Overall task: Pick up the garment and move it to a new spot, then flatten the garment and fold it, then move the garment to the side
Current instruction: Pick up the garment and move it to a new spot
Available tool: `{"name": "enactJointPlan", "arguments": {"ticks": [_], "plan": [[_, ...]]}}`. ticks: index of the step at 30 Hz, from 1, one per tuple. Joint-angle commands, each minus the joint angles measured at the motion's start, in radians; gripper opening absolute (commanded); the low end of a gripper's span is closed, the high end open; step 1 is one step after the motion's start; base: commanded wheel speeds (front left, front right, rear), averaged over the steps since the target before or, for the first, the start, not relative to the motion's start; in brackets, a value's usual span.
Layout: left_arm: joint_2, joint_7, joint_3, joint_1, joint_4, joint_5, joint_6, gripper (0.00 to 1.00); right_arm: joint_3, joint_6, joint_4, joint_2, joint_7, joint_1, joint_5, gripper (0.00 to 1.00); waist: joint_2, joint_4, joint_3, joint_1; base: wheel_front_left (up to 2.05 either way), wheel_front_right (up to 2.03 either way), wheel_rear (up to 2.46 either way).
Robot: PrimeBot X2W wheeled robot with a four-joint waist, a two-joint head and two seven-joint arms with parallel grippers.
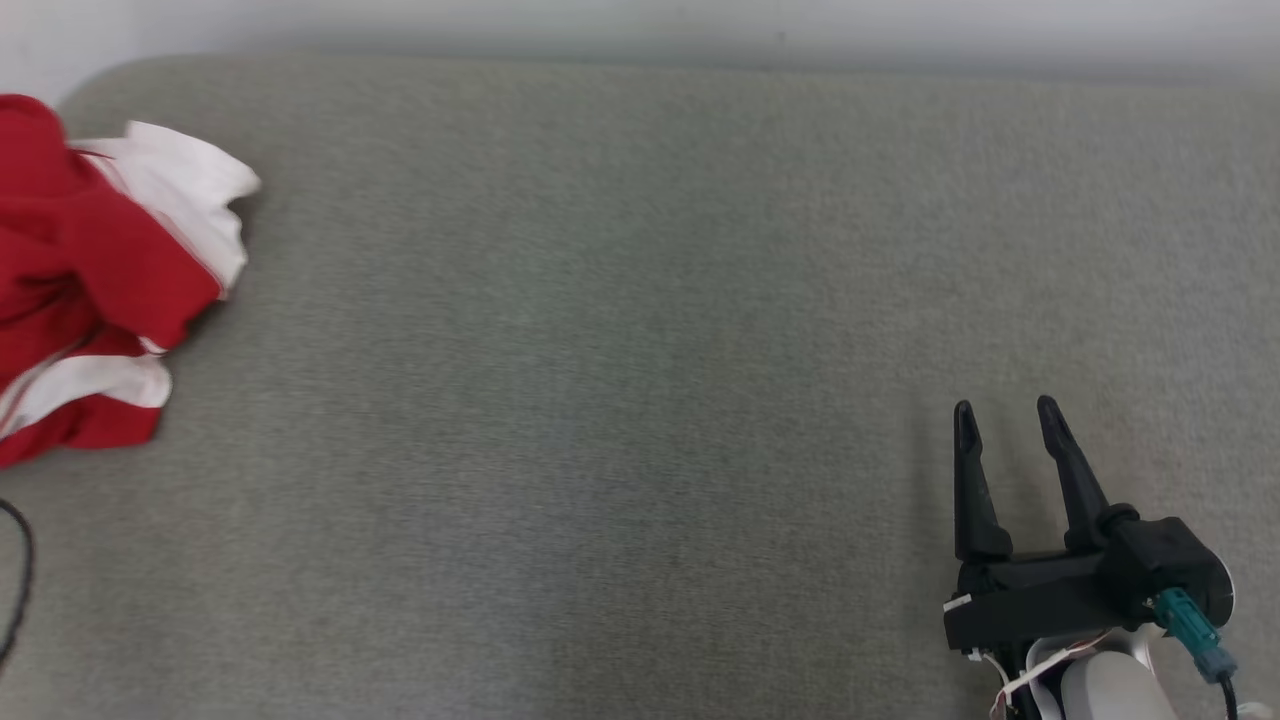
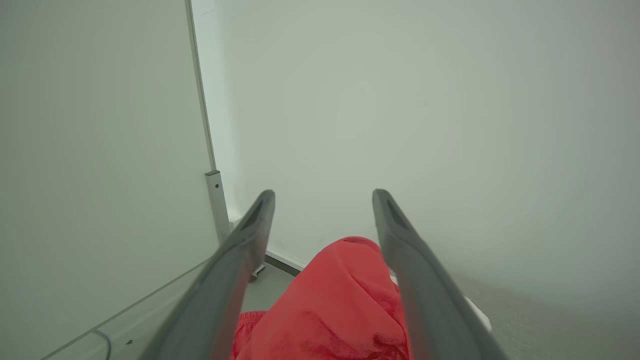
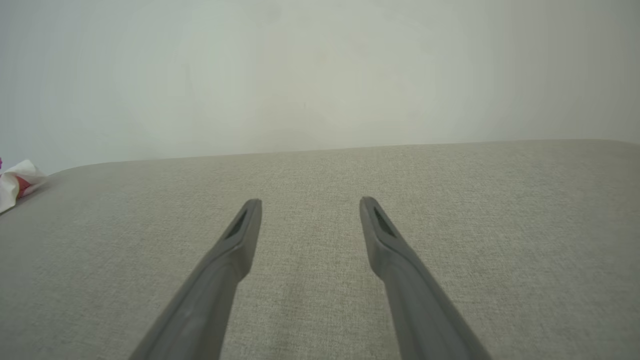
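Woven grey cloth over the bench (image 1: 640, 400), fine-grained and matte, rounded at the far left corner. Against its left edge, the garment (image 1: 90, 280): soft red fabric with white panels and thin piping, bunched into a loose heap of folds, partly cut off by the frame. Holds nothing in the right tool (image 1: 1005, 403): two long, dark, tapered fingers spread wide, low over bare weave at the near right, well apart from the garment. Same spread on the left tool (image 2: 324, 192), released and empty-looking, with a rumpled red fold of the garment rising between the fingers and beyond them; hard to tell whether touching. Broad open cloth from the heap across to the right tool. Pale smooth wall (image 3: 320, 65) along the far edge; thin dark cable (image 1: 22, 570) curling at the near left.
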Motion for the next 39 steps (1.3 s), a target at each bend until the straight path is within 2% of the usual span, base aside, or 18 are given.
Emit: {"name": "enactJointPlan", "arguments": {"ticks": [1,6,14,20,24,25,26,29,33,39], "plan": [[0.020,0.007,0.006,-0.039,0.022,-0.014,-0.007,1.00,0.002,-0.002,-0.010,0.002,-0.001,-0.018,0.008,1.00,-0.0001,-0.129,0.135,-0.0003,0.00,0.00,0.00],[0.087,0.049,-0.001,-0.130,0.124,-0.008,-0.014,1.00,-0.010,-0.002,-0.031,0.002,-0.001,-0.034,0.016,1.00,-0.0001,-0.164,0.183,-0.0003,0.00,0.00,0.00],[0.153,0.130,-0.026,-0.207,0.301,0.002,-0.029,1.00,-0.016,-0.002,-0.056,0.003,-0.001,-0.046,0.017,1.00,-0.0001,-0.182,0.211,-0.0003,0.00,0.00,0.00],[0.184,0.241,-0.055,-0.237,0.447,0.002,-0.042,1.00,-0.015,-0.002,-0.063,0.002,-0.001,-0.043,0.011,1.00,-0.0001,-0.183,0.210,-0.0003,0.00,0.00,0.00],[0.178,0.325,-0.071,-0.235,0.532,-0.012,-0.053,1.00,-0.009,-0.002,-0.062,0.002,-0.001,-0.039,0.007,1.00,-0.0001,-0.179,0.201,-0.0003,0.00,0.00,0.00],[0.176,0.342,-0.078,-0.240,0.547,-0.011,-0.057,0.74,-0.009,-0.002,-0.061,0.002,-0.001,-0.037,0.005,1.00,-0.0001,-0.178,0.197,-0.0003,0.00,0.00,0.00],[0.179,0.340,-0.085,-0.247,0.550,-0.002,-0.056,0.00,-0.009,-0.002,-0.060,0.002,-0.001,-0.037,0.003,1.00,-0.0001,-0.176,0.195,-0.0003,0.00,0.00,0.00],[0.178,0.314,-0.097,-0.256,0.561,0.008,-0.055,0.00,-0.009,-0.002,-0.059,0.002,-0.001,-0.032,-0.002,1.00,-0.0001,-0.170,0.181,-0.0003,0.00,0.00,0.00],[0.186,0.197,-0.112,-0.292,0.518,0.030,-0.049,0.00,-0.016,-0.002,-0.054,0.002,-0.001,-0.018,0.001,1.00,-0.0001,-0.149,0.140,-0.0003,0.00,0.00,0.00],[0.166,0.083,-0.116,-0.344,0.438,0.013,-0.087,0.00,0.001,-0.002,-0.032,0.002,-0.001,0.005,0.021,1.00,-0.0001,-0.117,0.057,-0.0003,0.00,0.00,0.00]]}}
